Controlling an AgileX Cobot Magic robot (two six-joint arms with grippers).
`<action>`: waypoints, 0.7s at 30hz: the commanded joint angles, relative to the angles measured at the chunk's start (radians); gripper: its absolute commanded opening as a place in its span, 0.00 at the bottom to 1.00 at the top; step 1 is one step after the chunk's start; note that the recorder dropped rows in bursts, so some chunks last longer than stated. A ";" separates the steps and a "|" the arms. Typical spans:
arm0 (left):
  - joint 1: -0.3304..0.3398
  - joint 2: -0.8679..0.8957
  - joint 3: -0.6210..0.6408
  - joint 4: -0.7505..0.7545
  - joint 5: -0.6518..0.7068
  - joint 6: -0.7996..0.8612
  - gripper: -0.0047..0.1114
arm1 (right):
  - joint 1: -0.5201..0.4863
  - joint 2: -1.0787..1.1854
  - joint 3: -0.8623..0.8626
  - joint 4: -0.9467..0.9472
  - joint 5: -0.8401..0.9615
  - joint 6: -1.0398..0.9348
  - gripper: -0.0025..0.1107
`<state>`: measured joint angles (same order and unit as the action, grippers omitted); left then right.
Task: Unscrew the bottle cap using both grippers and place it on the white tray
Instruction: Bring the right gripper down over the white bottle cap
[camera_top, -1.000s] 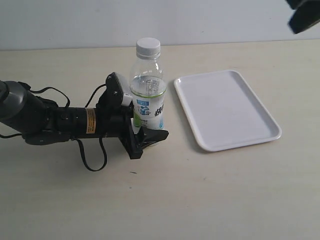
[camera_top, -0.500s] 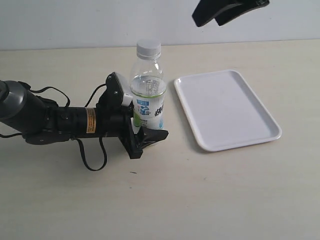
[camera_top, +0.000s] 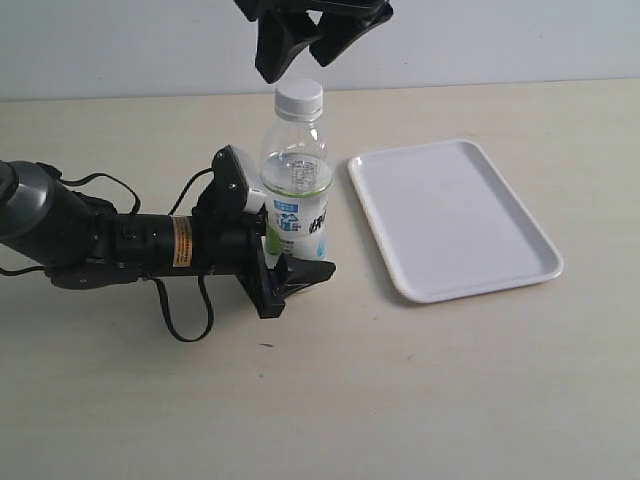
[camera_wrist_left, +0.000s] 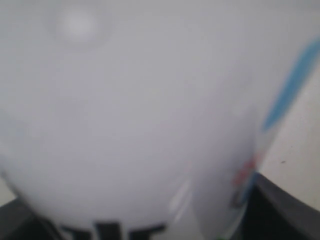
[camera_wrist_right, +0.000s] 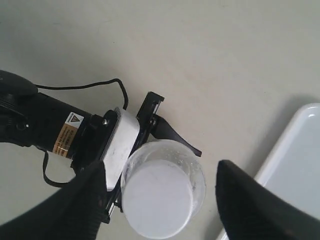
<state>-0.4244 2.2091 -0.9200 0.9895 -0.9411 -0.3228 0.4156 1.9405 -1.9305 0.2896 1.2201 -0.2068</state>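
Pale beige table (camera_top: 420, 380) fills the scene, with a plain light wall (camera_top: 120, 45) behind it. Near the middle stands the bottle (camera_top: 297, 200), clear plastic with a white, blue and green label. It is upright, its long axis vertical and its neck pointing straight up. The bottle cap (camera_top: 299, 97), white and round, sits on the neck.

From the left, a black arm lies low along the table, with an orange-yellow label band (camera_top: 180, 241) and loose black cables (camera_top: 185, 320). Its left gripper (camera_top: 296, 258) is closed around the lower part of the bottle. One black jaw shows in front of the label; the other is hidden behind the bottle. The left wrist view is a blur of white label with a blue streak, pressed close to the lens.

Above, the right gripper (camera_top: 297, 62) hangs just over the cap with its jaws spread wide, holding nothing. The right wrist view looks straight down on the cap's flat top, with one dark finger (camera_wrist_right: 85, 200) out to each side of it.

The white tray (camera_top: 455, 220) lies flat to the right of the bottle, close by but not touching it.
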 joint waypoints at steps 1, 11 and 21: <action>-0.005 -0.016 -0.010 -0.013 -0.032 0.005 0.04 | 0.004 0.010 -0.010 -0.020 0.001 0.036 0.58; -0.005 -0.016 -0.014 -0.013 -0.032 0.005 0.04 | 0.004 0.006 0.021 -0.020 0.001 0.057 0.58; -0.005 -0.016 -0.014 -0.013 -0.032 0.005 0.04 | 0.004 0.010 0.021 -0.017 0.001 0.056 0.57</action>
<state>-0.4244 2.2091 -0.9276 0.9895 -0.9411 -0.3228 0.4177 1.9511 -1.9132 0.2708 1.2248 -0.1507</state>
